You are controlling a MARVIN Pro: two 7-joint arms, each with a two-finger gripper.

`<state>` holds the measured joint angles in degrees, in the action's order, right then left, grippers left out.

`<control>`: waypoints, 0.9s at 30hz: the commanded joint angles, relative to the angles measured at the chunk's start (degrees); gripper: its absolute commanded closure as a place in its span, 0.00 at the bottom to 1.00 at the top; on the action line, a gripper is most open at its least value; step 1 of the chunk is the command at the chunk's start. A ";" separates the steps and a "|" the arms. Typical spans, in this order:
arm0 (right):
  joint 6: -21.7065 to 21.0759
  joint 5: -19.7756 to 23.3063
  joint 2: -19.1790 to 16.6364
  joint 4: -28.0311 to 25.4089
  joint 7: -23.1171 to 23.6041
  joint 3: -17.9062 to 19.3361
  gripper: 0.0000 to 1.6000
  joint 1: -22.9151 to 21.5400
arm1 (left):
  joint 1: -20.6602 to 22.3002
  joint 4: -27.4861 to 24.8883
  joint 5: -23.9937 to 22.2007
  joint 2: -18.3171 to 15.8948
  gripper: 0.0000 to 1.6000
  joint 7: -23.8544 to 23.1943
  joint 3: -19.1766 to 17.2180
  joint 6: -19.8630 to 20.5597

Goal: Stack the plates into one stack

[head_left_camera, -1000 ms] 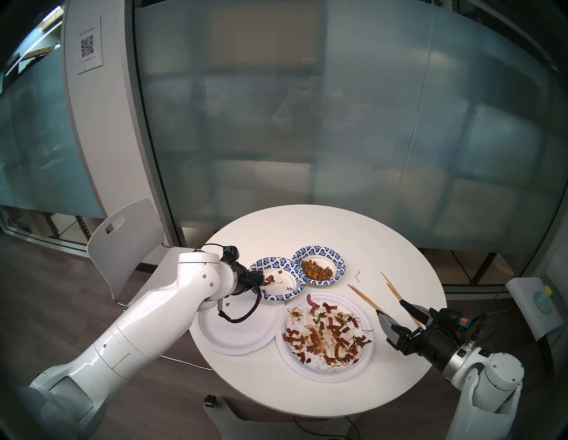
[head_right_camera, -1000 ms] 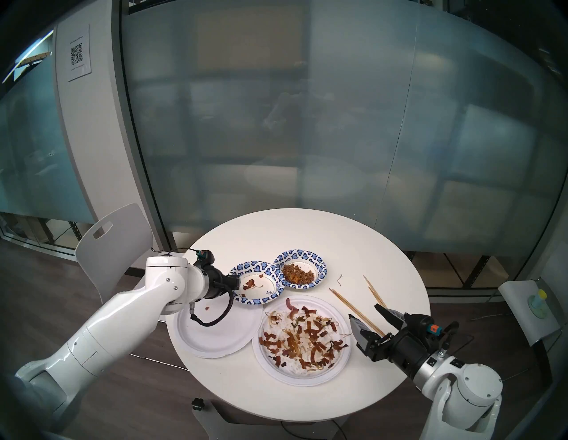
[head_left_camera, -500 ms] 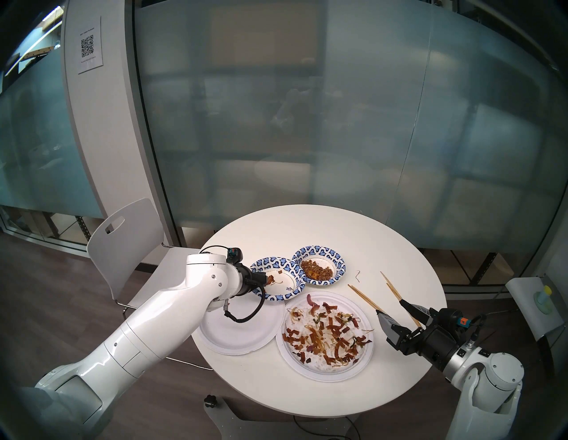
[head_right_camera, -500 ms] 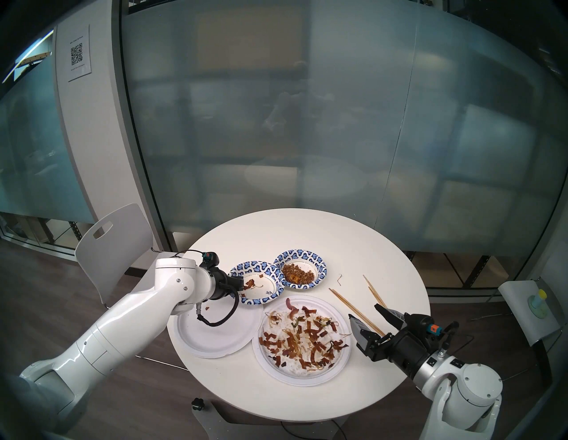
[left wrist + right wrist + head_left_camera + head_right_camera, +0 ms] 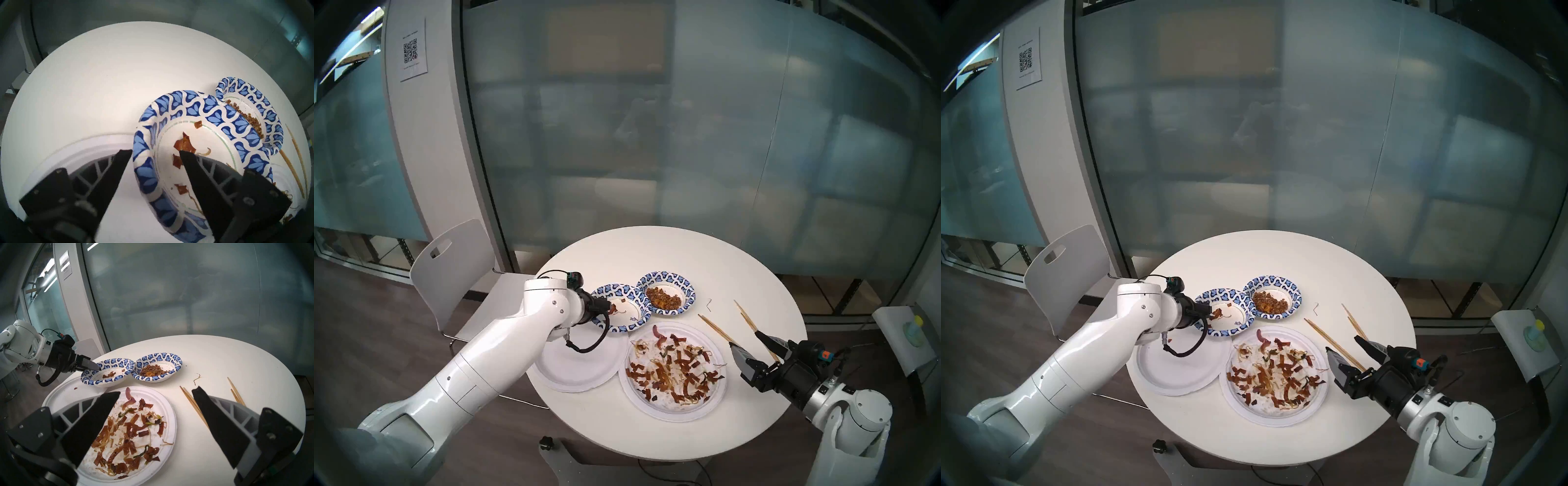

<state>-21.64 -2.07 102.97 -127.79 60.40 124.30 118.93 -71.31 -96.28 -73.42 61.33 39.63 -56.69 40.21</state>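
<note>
My left gripper (image 5: 154,152) is open and straddles the near rim of a blue-patterned bowl (image 5: 210,115). One finger is inside the bowl over brown scraps, the other outside over the empty white plate (image 5: 578,370). The bowl (image 5: 614,291) rests partly on that plate's far edge. A second blue-patterned bowl (image 5: 663,276) with brown crumbs touches it on the right. A large white plate (image 5: 673,412) strewn with food scraps lies in front. My right gripper (image 5: 744,339) is open and empty, well above the table to the right of that plate (image 5: 163,399).
Two pairs of wooden chopsticks (image 5: 717,331) (image 5: 748,317) lie on the round white table (image 5: 653,251) near my right gripper. A food strand (image 5: 708,304) lies beside them. A white chair (image 5: 449,258) stands at the table's left. A glass wall is behind.
My left arm has pushed forward to the right, and its gripper now reaches over the near blue bowl's rim. The right arm and the dishes have not moved.
</note>
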 commanded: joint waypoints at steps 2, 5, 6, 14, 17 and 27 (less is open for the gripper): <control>0.03 0.27 -0.13 -1.01 -0.16 -0.16 0.00 -0.30 | 1.03 0.64 0.03 1.11 0.28 0.14 -0.29 -0.61; 0.03 0.26 -0.13 -1.01 -0.15 -0.15 0.00 -0.31 | 0.98 1.44 0.34 1.40 0.30 0.01 -0.18 -1.08; 0.03 0.27 -0.13 -1.01 -0.16 -0.16 0.00 -0.30 | 0.97 1.62 0.38 1.48 0.31 -0.01 -0.17 -1.14; 0.03 0.26 -0.13 -1.01 -0.14 -0.15 0.00 -0.31 | 0.78 1.52 0.32 1.65 0.44 0.28 -0.43 -1.24; 0.03 0.26 -0.13 -1.01 -0.14 -0.15 0.00 -0.31 | 0.67 1.42 0.31 1.63 0.45 0.35 -0.51 -1.27; 0.03 0.25 -0.12 -1.01 -0.14 -0.15 0.00 -0.31 | -0.39 0.68 0.15 1.11 0.61 0.61 -0.99 -1.66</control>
<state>-21.64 -2.10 103.01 -127.79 60.40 124.30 118.90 -71.47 -94.09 -72.85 62.74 39.90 -56.85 38.78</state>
